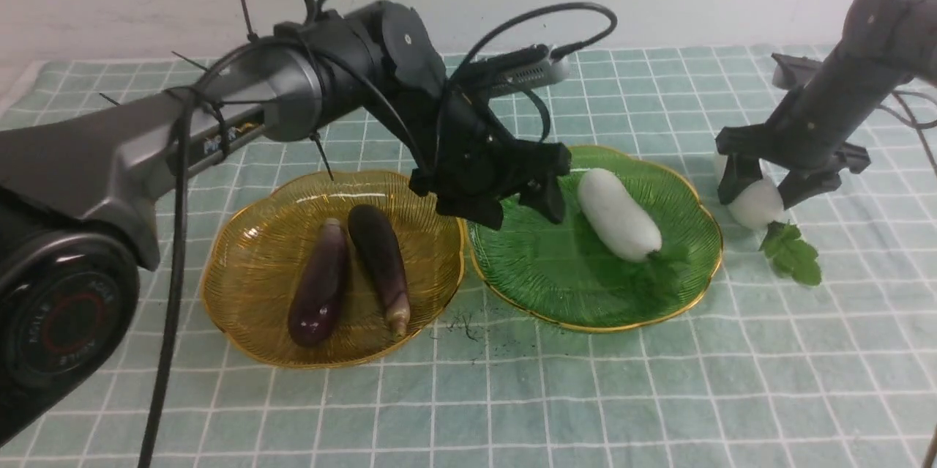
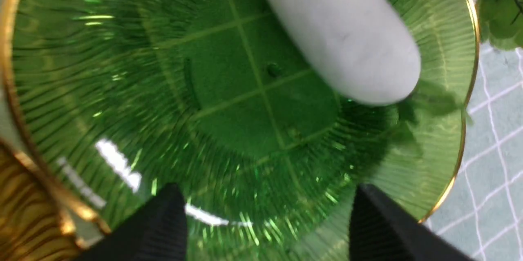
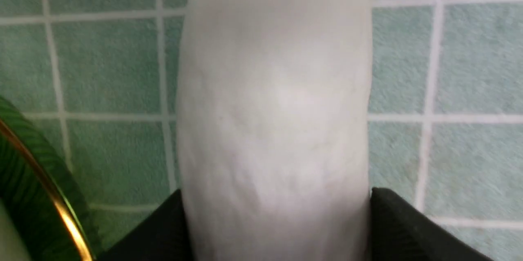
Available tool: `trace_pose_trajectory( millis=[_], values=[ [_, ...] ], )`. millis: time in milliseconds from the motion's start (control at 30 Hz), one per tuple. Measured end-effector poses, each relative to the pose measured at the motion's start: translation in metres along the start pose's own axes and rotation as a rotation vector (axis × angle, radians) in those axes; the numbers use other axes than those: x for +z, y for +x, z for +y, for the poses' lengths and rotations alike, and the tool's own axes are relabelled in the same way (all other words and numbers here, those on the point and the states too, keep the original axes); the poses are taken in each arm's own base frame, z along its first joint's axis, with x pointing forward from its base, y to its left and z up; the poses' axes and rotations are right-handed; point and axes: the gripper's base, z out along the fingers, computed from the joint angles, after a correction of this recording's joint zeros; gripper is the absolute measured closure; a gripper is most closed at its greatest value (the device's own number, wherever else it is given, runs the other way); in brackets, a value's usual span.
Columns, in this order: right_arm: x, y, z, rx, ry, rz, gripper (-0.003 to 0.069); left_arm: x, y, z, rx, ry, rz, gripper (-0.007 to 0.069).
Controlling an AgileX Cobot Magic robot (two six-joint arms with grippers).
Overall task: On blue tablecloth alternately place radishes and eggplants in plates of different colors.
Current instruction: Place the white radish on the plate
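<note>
The white oblong toy radish with a green leafy tuft (image 1: 757, 204) lies on the pale blue gridded tabletop just right of the green ribbed glass plate (image 1: 585, 307), its long axis running near to far, tuft end near. The black right hand (image 1: 752, 190) is plainly the nearer one, its fingers astride the radish's sides, though whether they grip it I cannot tell; the left hand (image 1: 521, 215), fingers apart and empty, is over the green plate's left part, so the carry likely goes leftward.

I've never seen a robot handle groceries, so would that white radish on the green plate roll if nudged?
The radish might roll sideways, being rounded and smooth, though the green plate's raised rim would probably stop it.
</note>
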Motion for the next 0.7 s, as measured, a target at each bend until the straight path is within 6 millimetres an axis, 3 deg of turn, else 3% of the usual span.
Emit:
trace_pose_trajectory(
  millis=[67, 100, 200, 300, 400, 533, 700],
  values=[
    [-0.028, -0.001, 0.002, 0.007, 0.007, -0.049, 0.0176, -0.033, -0.003, -0.001, 0.040, -0.036, -0.003, 0.0482],
    [-0.050, -0.001, 0.005, 0.010, 0.000, -0.094, 0.0176, -0.051, -0.004, -0.002, 0.058, -0.053, -0.019, 0.0553],
    [-0.105, 0.001, 0.021, 0.013, -0.067, -0.210, 0.0176, -0.095, 0.001, -0.009, 0.118, -0.119, -0.058, 0.0619],
    [-0.144, 0.010, 0.054, -0.022, -0.170, -0.283, 0.0176, -0.139, 0.011, -0.020, 0.173, -0.178, -0.100, 0.0632],
    [-0.137, 0.017, 0.100, -0.126, -0.238, -0.251, 0.0176, -0.180, 0.025, -0.033, 0.204, -0.192, -0.154, 0.0632],
    [-0.100, 0.023, 0.142, -0.232, -0.241, -0.161, 0.0176, -0.221, 0.059, -0.043, 0.225, -0.193, -0.211, 0.0632],
    [-0.051, 0.029, 0.167, -0.225, -0.283, -0.047, 0.0176, -0.238, 0.112, -0.039, 0.235, -0.198, -0.232, 0.0632]
  ],
)
